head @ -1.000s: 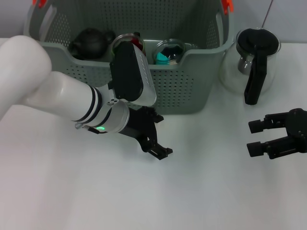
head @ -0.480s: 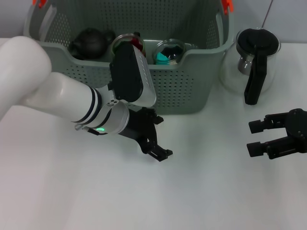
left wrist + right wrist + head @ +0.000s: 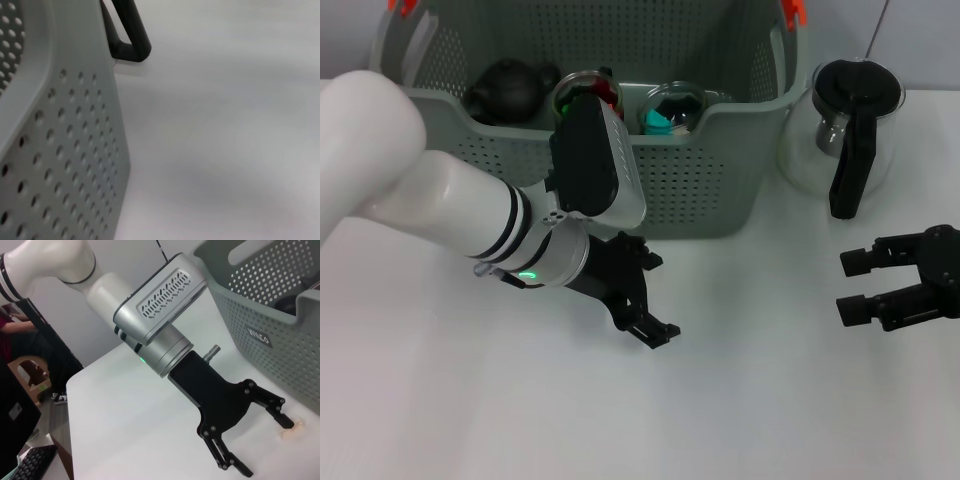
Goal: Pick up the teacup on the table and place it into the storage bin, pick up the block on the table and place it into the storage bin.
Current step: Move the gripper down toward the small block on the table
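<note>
Storage bin (image 3: 720,190) sits at the far side of the white table (image 3: 770,400), grey-green, perforated walls, orange handle clips at the top corners. Working near to far:

Left gripper (image 3: 638,295) hovers over bare table just in front of the bin's front wall, fingers spread apart, nothing between them (the right wrist view confirms it: both black fingers (image 3: 272,409) splayed wide, empty). Green status light shows on the wrist.

Right gripper (image 3: 855,285) is held well above the right edge of the table, well apart from the bin, jaws parted, holding nothing.

Left wrist view shows only the bin's perforated wall close up, plus bare table and the lower end of a black handle (image 3: 131,35) beyond the bin's corner.

Beside the bin on the right stands a glass pot (image 3: 845,125) with a black lid and that handle, just clear of the bin wall.

Inside the bin, along the near wall: a dark teapot (image 3: 510,88) at the left, a round item with red in it (image 3: 588,90) in the middle (partly hidden by the left arm, can't tell what it is), and a glass piece with something teal inside (image 3: 670,110) to the right of it.

A black label with white lettering (image 3: 259,336) is on the bin's outer wall.
</note>
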You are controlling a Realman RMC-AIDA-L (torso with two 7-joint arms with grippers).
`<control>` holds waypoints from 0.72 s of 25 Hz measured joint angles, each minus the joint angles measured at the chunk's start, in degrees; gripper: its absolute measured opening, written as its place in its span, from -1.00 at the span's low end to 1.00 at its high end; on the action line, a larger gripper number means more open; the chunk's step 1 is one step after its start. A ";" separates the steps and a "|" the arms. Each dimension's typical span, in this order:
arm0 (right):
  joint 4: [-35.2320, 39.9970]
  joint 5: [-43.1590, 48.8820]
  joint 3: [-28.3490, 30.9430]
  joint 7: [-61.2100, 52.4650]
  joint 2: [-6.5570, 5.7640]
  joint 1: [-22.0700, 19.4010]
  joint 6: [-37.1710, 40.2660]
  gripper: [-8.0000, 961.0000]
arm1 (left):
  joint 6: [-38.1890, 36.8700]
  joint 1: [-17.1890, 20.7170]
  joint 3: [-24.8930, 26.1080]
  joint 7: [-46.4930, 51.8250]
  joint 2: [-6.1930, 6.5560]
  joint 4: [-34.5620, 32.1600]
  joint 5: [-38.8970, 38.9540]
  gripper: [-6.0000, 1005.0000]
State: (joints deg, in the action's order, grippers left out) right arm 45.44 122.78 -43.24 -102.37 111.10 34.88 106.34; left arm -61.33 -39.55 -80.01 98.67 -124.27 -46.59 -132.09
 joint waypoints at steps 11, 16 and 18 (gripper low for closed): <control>0.00 0.00 0.16 0.15 -0.01 -0.15 0.35 0.93 | -4.99 0.53 0.40 0.52 0.12 -2.09 -0.30 0.92; 0.00 0.00 0.18 0.24 -0.01 -0.17 0.44 0.93 | -7.47 0.84 0.42 1.49 0.17 -3.72 -1.53 0.92; 0.00 0.00 0.18 0.31 -0.01 -0.21 0.44 0.93 | -9.36 1.21 0.50 1.54 0.13 -4.96 -1.58 0.92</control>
State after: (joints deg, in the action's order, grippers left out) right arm 45.44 122.79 -43.06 -102.06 111.09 34.67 106.79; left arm -70.69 -38.34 -79.51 100.21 -124.14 -51.55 -133.67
